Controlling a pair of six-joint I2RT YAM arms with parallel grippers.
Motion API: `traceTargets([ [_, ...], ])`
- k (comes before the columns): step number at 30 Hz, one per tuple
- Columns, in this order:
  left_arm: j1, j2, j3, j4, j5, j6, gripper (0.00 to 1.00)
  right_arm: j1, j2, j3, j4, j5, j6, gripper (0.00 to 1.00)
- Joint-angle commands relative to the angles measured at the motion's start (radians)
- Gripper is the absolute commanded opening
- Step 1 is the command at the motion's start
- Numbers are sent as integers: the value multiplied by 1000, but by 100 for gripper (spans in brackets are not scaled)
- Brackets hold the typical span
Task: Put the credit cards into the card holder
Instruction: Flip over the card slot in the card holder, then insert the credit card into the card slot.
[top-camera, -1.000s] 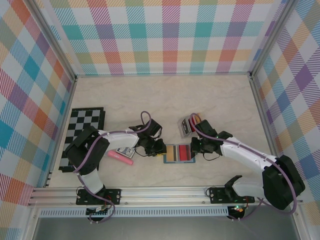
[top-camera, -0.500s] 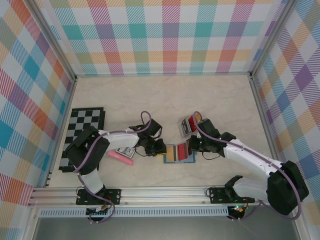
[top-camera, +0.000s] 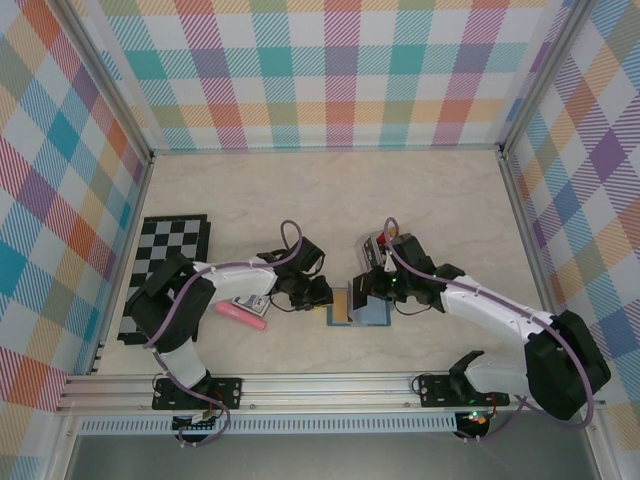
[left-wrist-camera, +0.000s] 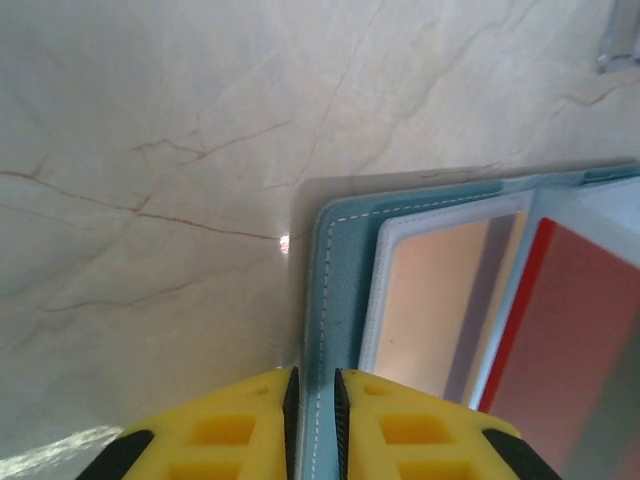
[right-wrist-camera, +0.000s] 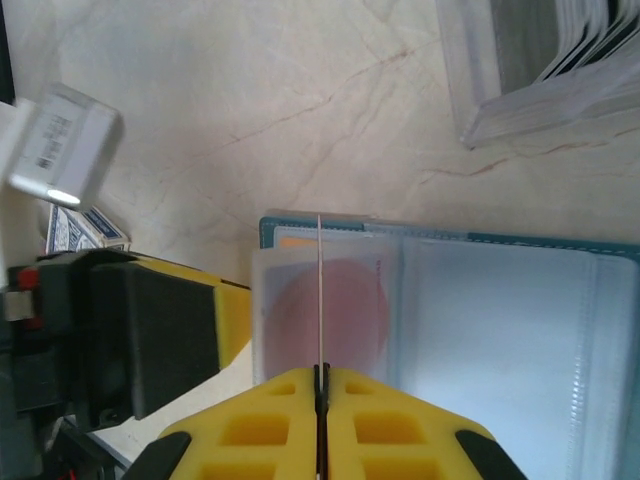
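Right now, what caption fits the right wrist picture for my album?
Right hand pinching a thin leaf of the open teal card holder, seen edge-on, on the marbled table.

The card holder (left-wrist-camera: 325, 300) is cut off by the right and bottom edges of the left wrist view, and the red card (left-wrist-camera: 570, 340) also. In the right wrist view, the credit cards (right-wrist-camera: 545, 50) pass beyond the top edge, and the playing-card box (right-wrist-camera: 85, 228) is half hidden.

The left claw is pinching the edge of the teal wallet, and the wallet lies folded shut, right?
Not shut: the card holder lies open, a tan card showing in its clear sleeve in the left wrist view. The left gripper does not pinch its edge either.
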Motion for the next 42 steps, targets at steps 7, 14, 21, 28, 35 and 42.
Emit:
traceTargets([
  [7, -13, -130, -43, -67, -139, -7, 27, 7, 9, -19, 5, 5, 14, 9],
  [14, -12, -158, -55, -52, -143, -7, 36, -10, -111, -105, 25, 104, 10, 8],
  [21, -13, -157, -59, 12, -117, -25, 38, -23, -190, -161, 57, 71, -2, 9],
  [28, -13, -116, -42, 41, -65, -34, 41, -49, -139, -221, 203, -61, 62, 9],
  [35, -12, -78, -41, 63, -30, -33, 42, -56, -120, -233, 251, -85, 72, 9],
  [42, -13, -38, -28, 69, -8, -27, 41, -59, -52, -224, 268, -73, 52, 9],
])
